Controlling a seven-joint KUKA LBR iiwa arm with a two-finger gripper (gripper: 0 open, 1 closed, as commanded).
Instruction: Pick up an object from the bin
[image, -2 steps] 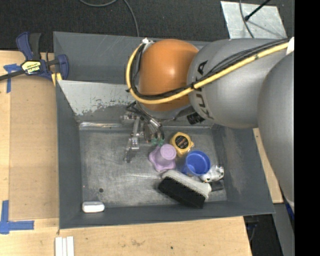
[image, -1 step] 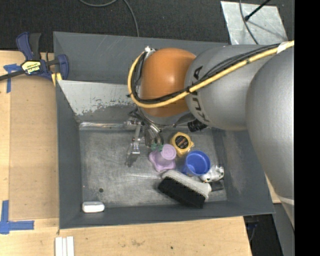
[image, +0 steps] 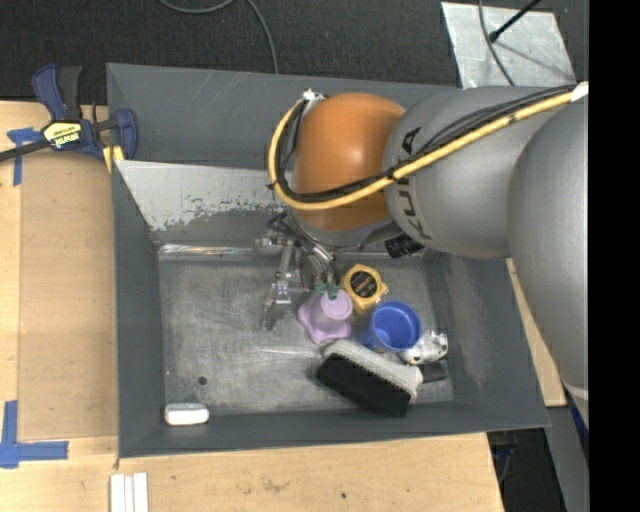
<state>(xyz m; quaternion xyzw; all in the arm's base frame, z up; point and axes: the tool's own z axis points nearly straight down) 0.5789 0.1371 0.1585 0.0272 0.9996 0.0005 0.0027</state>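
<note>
My gripper hangs below the orange cover, over the middle of the bin floor. Its two metal fingers stand apart and it is open, with nothing between them. The left fingertip is low over bare floor. The right finger reaches down to the upper edge of a lavender plastic piece that lies just right of the gripper. A round yellow tape measure sits behind that piece. A blue cup stands to its right.
A black brush with a white back lies in front of the cup, a small white figure beside it. A white eraser-like block rests in the front left corner. The arm covers the bin's back right.
</note>
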